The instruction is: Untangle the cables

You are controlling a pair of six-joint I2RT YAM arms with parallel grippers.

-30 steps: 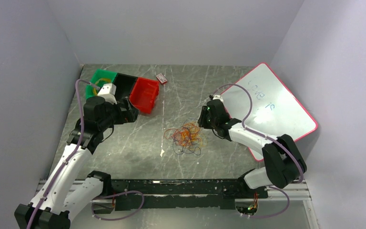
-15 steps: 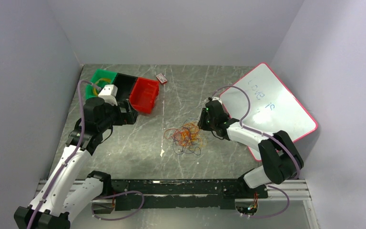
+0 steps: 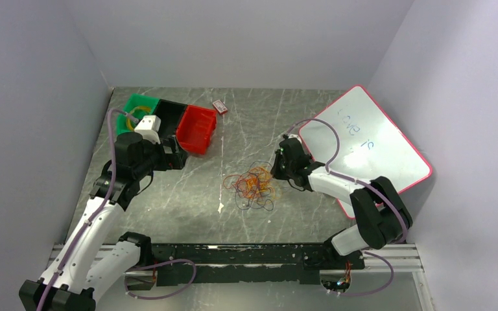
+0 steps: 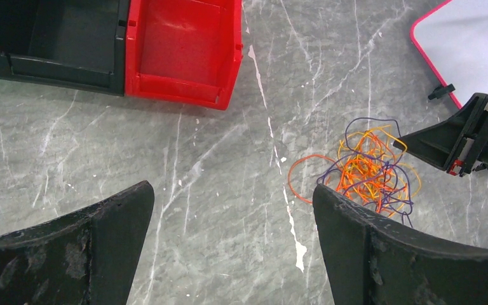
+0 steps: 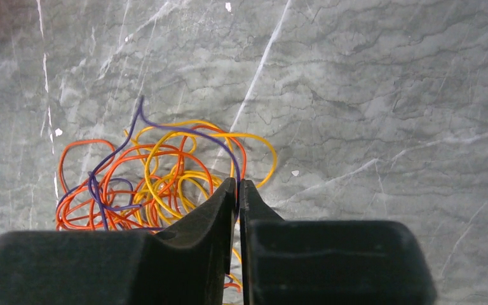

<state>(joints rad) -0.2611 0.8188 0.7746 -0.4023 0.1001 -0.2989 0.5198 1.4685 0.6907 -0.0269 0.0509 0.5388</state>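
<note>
Right tool (image 5: 238, 185) has closed in at the tangle's right edge and now pinches a purple cable (image 5: 141, 105), probably to draw it free. The cables (image 3: 253, 184) lie knotted mid-bench. Left tool (image 4: 232, 194) hangs agape and empty, near the red bin (image 4: 181, 96). The bench (image 3: 246, 123) is grey and marbled, walled in pale lilac.

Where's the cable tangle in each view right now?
Top external: cable tangle mid-table, just left of the right arm's tip.
Left wrist: tangle right of centre, near the picture's right side.
Right wrist: tangle left of centre, just beyond the fingertips.
Shared landmark: the right gripper, closed on a purple cable at the tangle's edge.
</note>
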